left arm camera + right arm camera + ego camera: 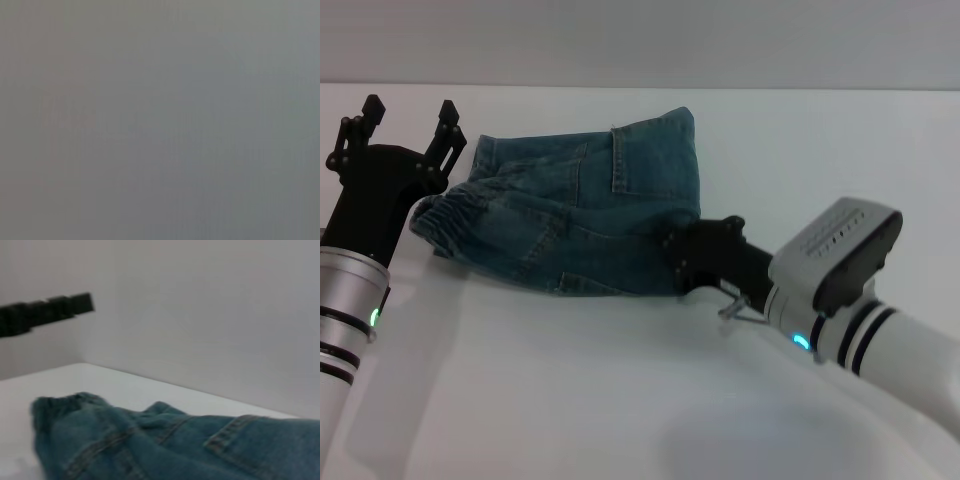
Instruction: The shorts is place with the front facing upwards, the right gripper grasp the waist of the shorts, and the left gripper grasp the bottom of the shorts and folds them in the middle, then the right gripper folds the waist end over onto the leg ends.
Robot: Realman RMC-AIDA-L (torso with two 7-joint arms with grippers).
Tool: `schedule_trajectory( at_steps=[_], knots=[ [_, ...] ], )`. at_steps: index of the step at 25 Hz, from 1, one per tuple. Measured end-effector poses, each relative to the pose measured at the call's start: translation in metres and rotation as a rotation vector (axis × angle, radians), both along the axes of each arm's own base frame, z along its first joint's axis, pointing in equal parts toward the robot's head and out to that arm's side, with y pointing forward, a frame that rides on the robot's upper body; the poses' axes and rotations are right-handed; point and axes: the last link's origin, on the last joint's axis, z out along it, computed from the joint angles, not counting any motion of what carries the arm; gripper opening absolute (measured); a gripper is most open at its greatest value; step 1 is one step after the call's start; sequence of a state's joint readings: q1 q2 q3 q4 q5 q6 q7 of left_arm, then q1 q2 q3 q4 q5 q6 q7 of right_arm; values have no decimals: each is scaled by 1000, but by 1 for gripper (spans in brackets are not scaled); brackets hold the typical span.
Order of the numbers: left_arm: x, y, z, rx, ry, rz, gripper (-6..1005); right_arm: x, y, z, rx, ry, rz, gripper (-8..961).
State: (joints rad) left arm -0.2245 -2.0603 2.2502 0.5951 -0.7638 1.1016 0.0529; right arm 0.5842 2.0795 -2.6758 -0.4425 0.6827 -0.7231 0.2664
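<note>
The blue-green denim shorts (582,205) lie bunched and doubled over on the white table (570,390), with a patch pocket (645,150) facing up. The ruffled waist of the shorts (442,215) is at the left end and also shows in the right wrist view (55,402). My left gripper (408,112) hangs open and empty, just above and left of the waist. My right gripper (672,250) is moving, shut on the right near edge of the shorts. The left wrist view is plain grey.
The white table runs back to a pale wall (640,40). A blurred black bar (45,315) crosses the right wrist view above the denim (190,445); I cannot tell what it belongs to.
</note>
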Motion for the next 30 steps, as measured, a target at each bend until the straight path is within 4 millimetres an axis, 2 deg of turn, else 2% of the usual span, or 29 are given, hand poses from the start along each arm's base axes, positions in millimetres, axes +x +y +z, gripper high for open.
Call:
schedule_trajectory(
  at_steps=[9,11,13,14,16,19,25,27,30],
  knots=[
    [-2,-3,-1,0,0,7,825,1,37,17,43,-57,-8,26],
    [-3,-4,-1,0,0,9,825,-3,34,16,38,-34,3,37],
    [-4,-5,0,5,-2,10,825,-5,21,15,34,18,19,47],
    [-4,-5,1,8,-2,9,825,-1,8,18,63,61,27,53],
    [-5,-6,1,13,8,11,825,3,3,22,108,74,33,63],
    [-13,-4,4,21,70,24,825,22,-7,48,317,100,14,79],
    [-34,0,19,75,90,100,826,72,-21,123,716,168,-112,111],
    [-39,0,21,76,99,117,826,89,-27,142,816,174,-172,121],
    [-48,-1,23,74,122,142,826,104,-38,157,900,169,-208,137]
  ],
)
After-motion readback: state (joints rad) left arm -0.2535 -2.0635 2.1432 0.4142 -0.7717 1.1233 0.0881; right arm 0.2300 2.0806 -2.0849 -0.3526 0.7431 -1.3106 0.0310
